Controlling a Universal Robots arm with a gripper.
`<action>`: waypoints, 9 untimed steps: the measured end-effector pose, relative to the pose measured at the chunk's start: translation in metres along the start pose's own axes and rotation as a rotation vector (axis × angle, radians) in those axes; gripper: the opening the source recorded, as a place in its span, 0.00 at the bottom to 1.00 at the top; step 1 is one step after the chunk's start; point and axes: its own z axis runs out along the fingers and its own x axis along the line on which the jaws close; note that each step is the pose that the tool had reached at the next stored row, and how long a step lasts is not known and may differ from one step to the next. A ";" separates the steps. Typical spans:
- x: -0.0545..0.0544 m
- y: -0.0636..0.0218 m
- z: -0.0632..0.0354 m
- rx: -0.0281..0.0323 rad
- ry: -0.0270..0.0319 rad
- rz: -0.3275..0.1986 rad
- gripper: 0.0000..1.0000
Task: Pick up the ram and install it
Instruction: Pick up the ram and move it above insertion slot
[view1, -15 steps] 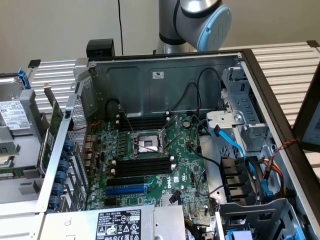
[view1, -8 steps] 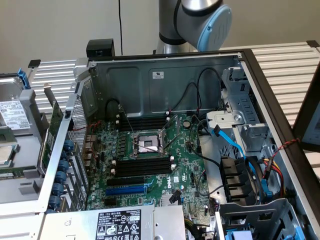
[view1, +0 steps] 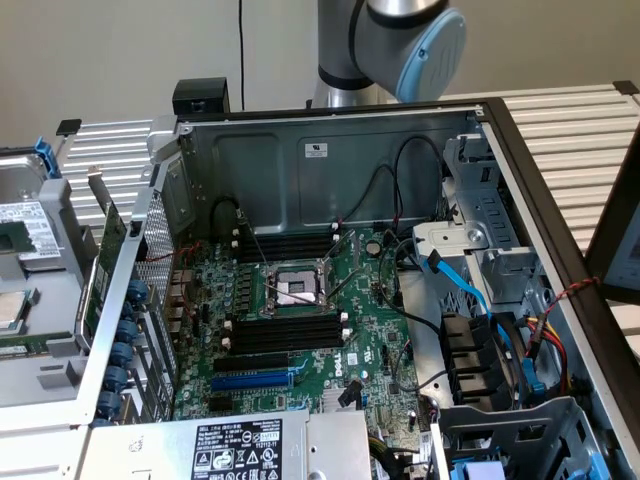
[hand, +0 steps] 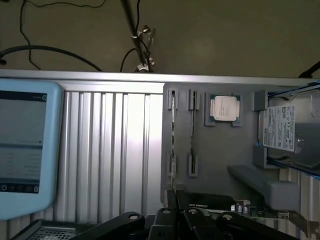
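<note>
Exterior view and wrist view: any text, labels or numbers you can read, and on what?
None reads clearly.
On the power supply label: print too small.
On the case wall sticker: too small.
On the hard drive label: blurred.
On the processor lid: markings blurred.
On the blue device's screen: blurred.
</note>
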 end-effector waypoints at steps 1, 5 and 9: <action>0.001 -0.0029 -0.0049 -0.0003 0.0000 0.000 0.12; 0.004 -0.0142 -0.0233 -0.0020 0.0000 0.000 0.12; 0.007 -0.0275 -0.0417 -0.0039 0.0000 0.000 0.12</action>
